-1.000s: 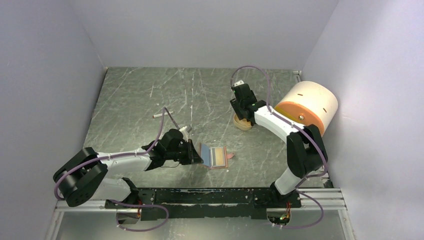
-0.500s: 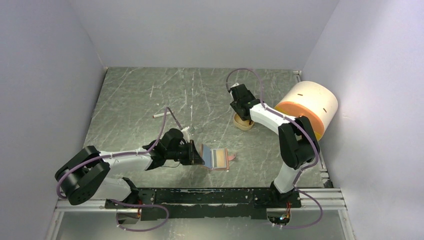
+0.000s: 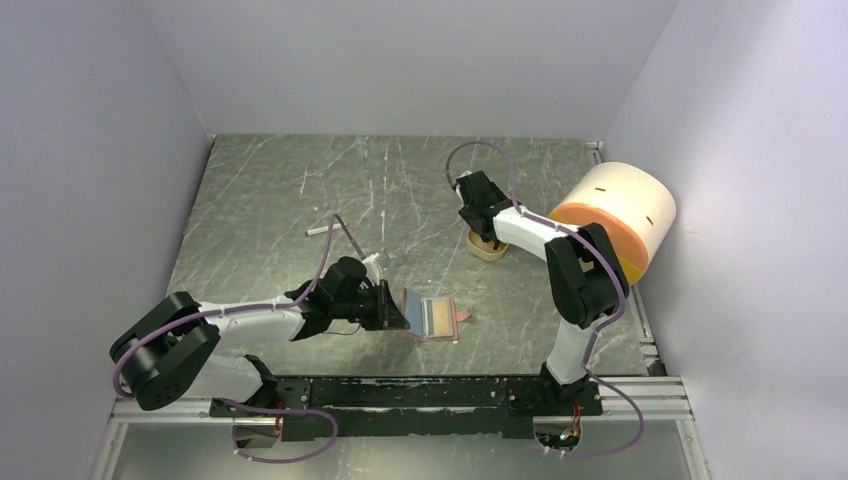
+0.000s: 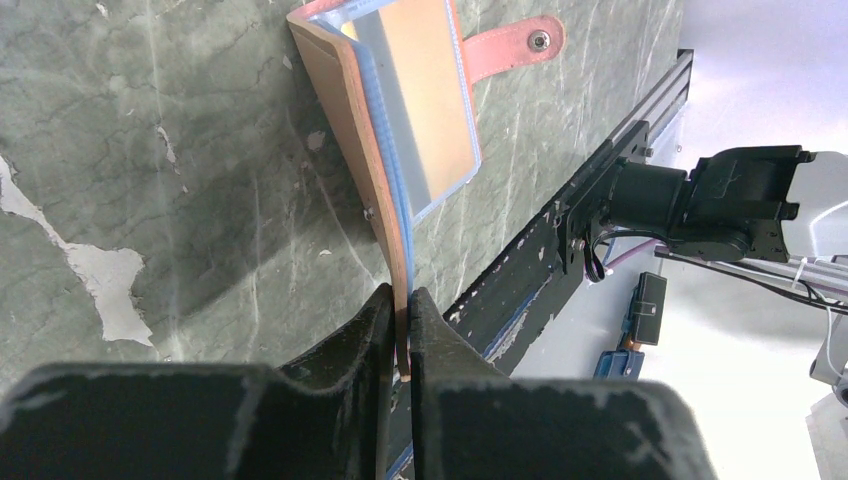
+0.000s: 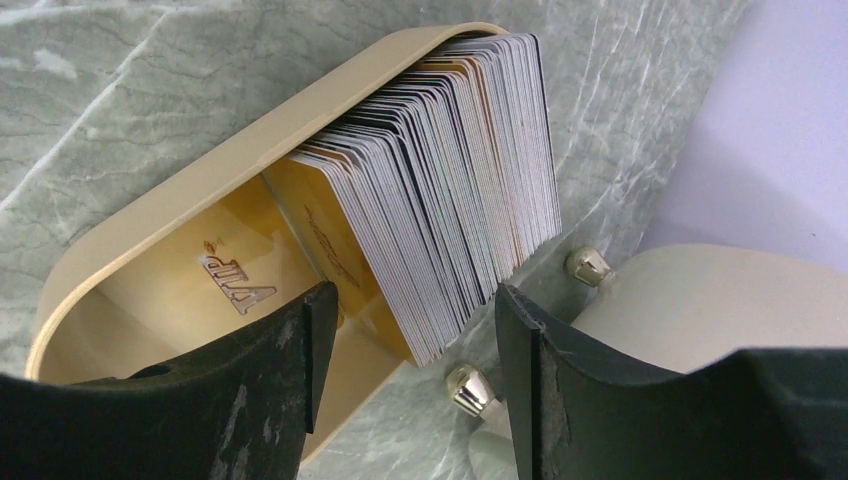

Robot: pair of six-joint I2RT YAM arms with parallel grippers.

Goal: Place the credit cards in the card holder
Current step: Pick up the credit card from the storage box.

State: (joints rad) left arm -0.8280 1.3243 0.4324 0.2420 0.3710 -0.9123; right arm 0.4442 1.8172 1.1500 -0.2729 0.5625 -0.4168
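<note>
The reddish-brown card holder [image 3: 432, 317] lies open on the table near the front, its snap strap [image 4: 515, 45] pointing away. An orange-yellow card [image 4: 425, 100] and light blue card edges [image 4: 398, 180] sit inside it. My left gripper [image 4: 400, 310] is shut on the edge of the holder's raised leather flap [image 4: 350, 110], seen also in the top view [image 3: 395, 310]. My right gripper [image 5: 418, 320] hangs open just above a leaning stack of credit cards [image 5: 450, 180] in a tan tray [image 5: 200, 200]. Its fingers straddle the stack's lower corner without touching it.
A big cream-and-orange cylinder [image 3: 612, 215] lies at the right wall, its metal feet [image 5: 587, 264] close to the tray. A small white stick [image 3: 320, 228] lies at mid-left. The black rail [image 3: 420, 390] runs along the near edge. Walls close in three sides.
The right arm's wrist has shifted a little left and down over the tray while its elbow folded in. The left arm and the card holder have stayed put.
</note>
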